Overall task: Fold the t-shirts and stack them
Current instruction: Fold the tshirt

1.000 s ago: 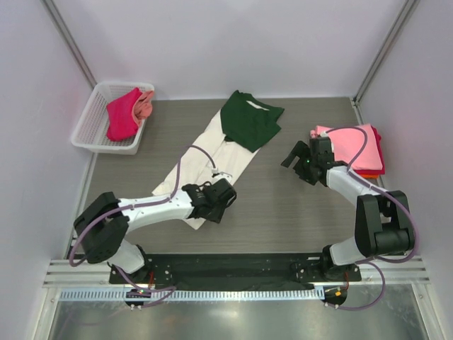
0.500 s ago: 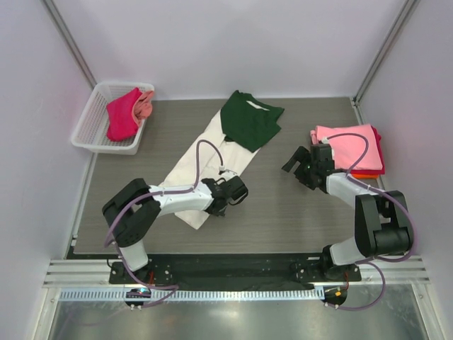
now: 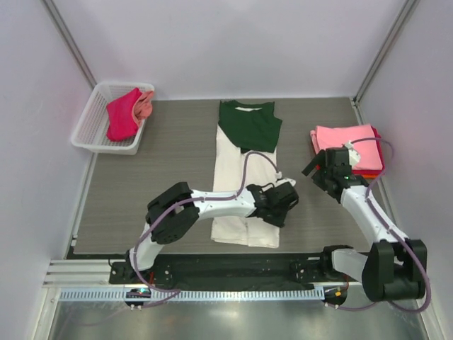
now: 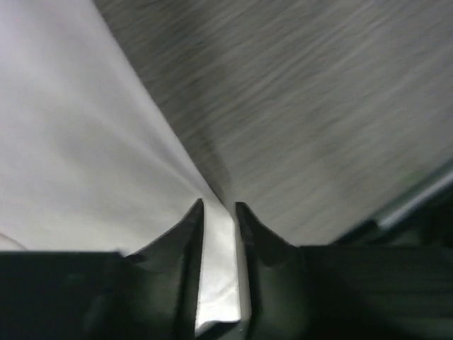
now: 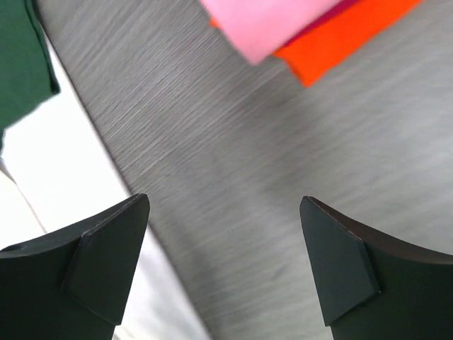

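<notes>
Nearest the arms, the left claw [image 3: 276,209] is pressed almost together, pinching the right edge of the cream t-shirt [image 3: 237,188] close to its near hem. The left wrist view shows a strip of cream cloth caught between its 2 fingers [image 4: 191,234]. The shirt lies flat on the table [image 3: 156,170] as a long band running away from the arms, with its dark green part [image 3: 248,126] at the far end. To the right, the right claw [image 3: 327,168] hangs over the table between that shirt and a folded stack, its fingers spread wide and holding nothing. The stack has a pink t-shirt [image 3: 347,140] on top and an orange t-shirt [image 5: 347,35] showing beneath. In the far left corner, the white basket [image 3: 86,127] holds a magenta t-shirt [image 3: 122,119] and a salmon t-shirt [image 3: 146,105].
</notes>
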Controlling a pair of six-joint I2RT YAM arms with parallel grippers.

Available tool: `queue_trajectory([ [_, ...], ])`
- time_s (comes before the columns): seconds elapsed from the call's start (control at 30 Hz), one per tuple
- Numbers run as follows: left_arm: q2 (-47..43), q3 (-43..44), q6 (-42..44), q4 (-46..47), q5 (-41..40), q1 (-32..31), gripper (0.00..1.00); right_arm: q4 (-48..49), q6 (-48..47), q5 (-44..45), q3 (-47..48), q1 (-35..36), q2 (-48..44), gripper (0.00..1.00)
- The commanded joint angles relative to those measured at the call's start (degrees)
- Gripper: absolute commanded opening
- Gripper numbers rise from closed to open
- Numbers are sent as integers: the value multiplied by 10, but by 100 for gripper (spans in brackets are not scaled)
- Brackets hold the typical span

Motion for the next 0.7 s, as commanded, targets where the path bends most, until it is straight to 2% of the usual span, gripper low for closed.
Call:
queue_trajectory([
  [0.0,14,73,-35,31,79,-17,30,-97,-13,72,16,-15,-82,94],
  [0.03,4,72,-37,32,72,-21,56,-124,-13,74,17,-17,-116,94],
  [0.07,-11,63,-37,35,63,-25,69,-136,-13,68,17,-17,-135,94],
  [0.13,-92,-7,-44,61,24,-26,86,-157,-10,49,7,-17,-165,93],
  [0.2,-158,-98,-53,84,1,-21,89,-167,-2,13,-2,-17,-203,92],
  [0.27,-248,-148,-71,88,-16,-13,89,-176,5,-21,-10,-17,-222,89],
  [0.37,-354,-247,-92,87,-25,-1,88,-173,-5,-130,-25,-16,-228,81],
  [0.4,-380,-267,-97,83,-25,5,88,-168,-12,-195,-30,-15,-226,78],
  [0.5,-462,-348,-118,75,-6,33,84,-165,-27,-271,-51,6,-213,71],
  [0.57,-510,-407,-127,81,16,53,78,-196,-31,-258,-55,55,-199,68],
  [0.6,-522,-427,-136,82,32,73,76,-199,-24,-250,-58,79,-196,63],
  [0.67,-544,-471,-144,81,50,88,73,-199,1,-221,-73,134,-193,62],
])
